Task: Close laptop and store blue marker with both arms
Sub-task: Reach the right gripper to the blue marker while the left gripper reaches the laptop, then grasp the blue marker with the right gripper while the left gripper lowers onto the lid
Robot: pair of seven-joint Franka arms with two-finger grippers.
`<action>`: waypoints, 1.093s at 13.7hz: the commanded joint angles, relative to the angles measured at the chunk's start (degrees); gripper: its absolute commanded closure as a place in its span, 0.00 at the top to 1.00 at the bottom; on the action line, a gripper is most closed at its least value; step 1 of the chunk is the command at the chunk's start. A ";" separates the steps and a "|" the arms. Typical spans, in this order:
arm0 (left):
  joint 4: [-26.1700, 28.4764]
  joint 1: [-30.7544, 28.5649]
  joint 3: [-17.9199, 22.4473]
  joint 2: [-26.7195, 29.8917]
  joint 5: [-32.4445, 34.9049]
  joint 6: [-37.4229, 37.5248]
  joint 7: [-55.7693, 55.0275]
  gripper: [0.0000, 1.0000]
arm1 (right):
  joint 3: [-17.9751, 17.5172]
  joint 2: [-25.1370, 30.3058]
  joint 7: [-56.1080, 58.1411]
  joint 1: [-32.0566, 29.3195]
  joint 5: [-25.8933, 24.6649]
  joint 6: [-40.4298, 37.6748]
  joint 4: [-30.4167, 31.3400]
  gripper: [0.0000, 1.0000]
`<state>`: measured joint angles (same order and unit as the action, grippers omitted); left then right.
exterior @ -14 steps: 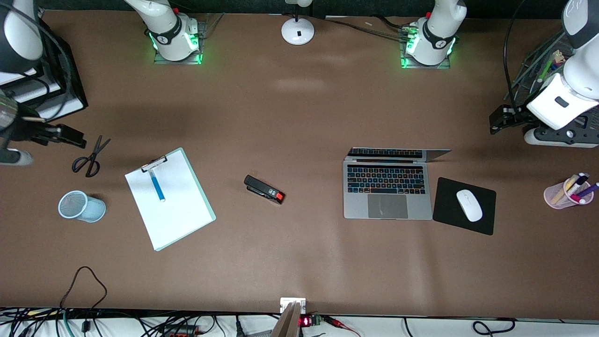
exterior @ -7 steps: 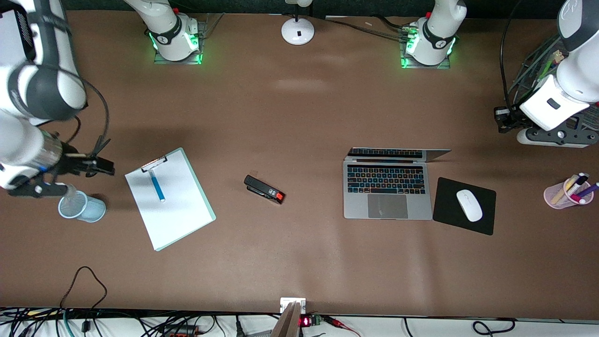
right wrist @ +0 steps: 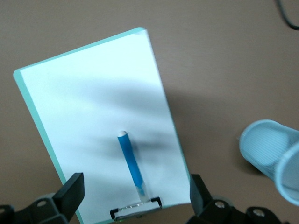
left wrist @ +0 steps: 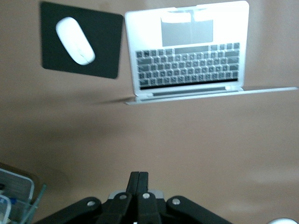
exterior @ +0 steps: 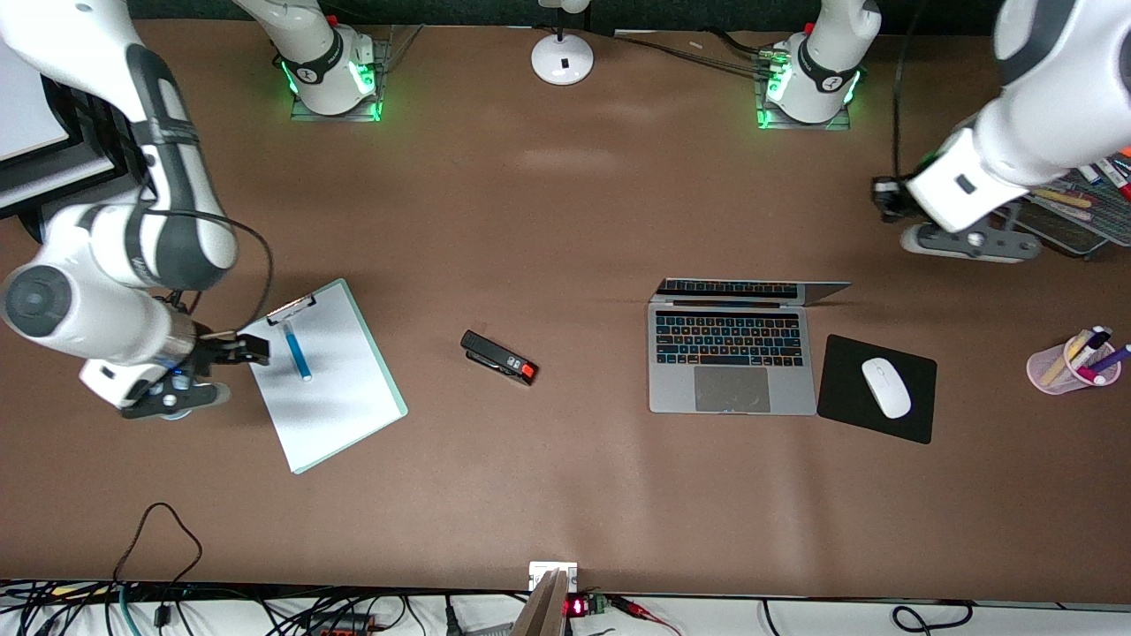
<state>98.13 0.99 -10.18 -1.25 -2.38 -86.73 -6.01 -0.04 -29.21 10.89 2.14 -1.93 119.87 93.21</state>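
The laptop (exterior: pixel 732 362) lies open on the table, its screen (exterior: pixel 751 290) nearly upright; it also shows in the left wrist view (left wrist: pixel 187 60). The blue marker (exterior: pixel 296 351) lies on the white clipboard (exterior: pixel 327 397), its pale end by the clip. My right gripper (exterior: pixel 243 351) is open over the clipboard's edge toward the right arm's end; in the right wrist view its fingers (right wrist: pixel 72 186) stand wide to either side of the marker (right wrist: pixel 131 163). My left gripper (exterior: pixel 886 199) is shut and empty (left wrist: pixel 139 179), over bare table between the laptop and a wire rack.
A black stapler (exterior: pixel 499 357) lies between clipboard and laptop. A black mouse pad (exterior: pixel 914 411) with a white mouse (exterior: pixel 885 387) lies beside the laptop. A pink pen cup (exterior: pixel 1074 362) and wire rack (exterior: pixel 1074 208) stand at the left arm's end. A blue mesh cup (right wrist: pixel 271 149) stands beside the clipboard.
My right arm swung in from the table's end to the clipboard, now covering the mesh cup and scissors. My left arm moved away from the wire rack toward the laptop.
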 commanded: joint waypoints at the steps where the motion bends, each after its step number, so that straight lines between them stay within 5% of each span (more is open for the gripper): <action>1: 2.23 -0.20 -2.65 -0.07 -1.31 -0.01 -3.91 0.00 | 0.22 -2.50 3.33 0.23 -0.45 1.67 -0.84 1.00; 10: 20.60 -0.03 -6.34 -0.77 -1.22 -23.20 -8.41 0.00 | 0.22 -9.28 12.57 0.14 -0.18 7.12 -0.05 1.00; 15: 22.55 -0.11 -7.05 -4.02 -1.22 -30.15 -8.50 0.00 | 0.22 -9.28 12.66 1.02 -0.18 7.22 -0.05 0.91</action>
<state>120.56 1.11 -16.88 -4.00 -2.53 -114.59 -14.21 0.16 -38.89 22.84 2.77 -2.00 126.93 93.21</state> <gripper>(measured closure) 0.991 0.079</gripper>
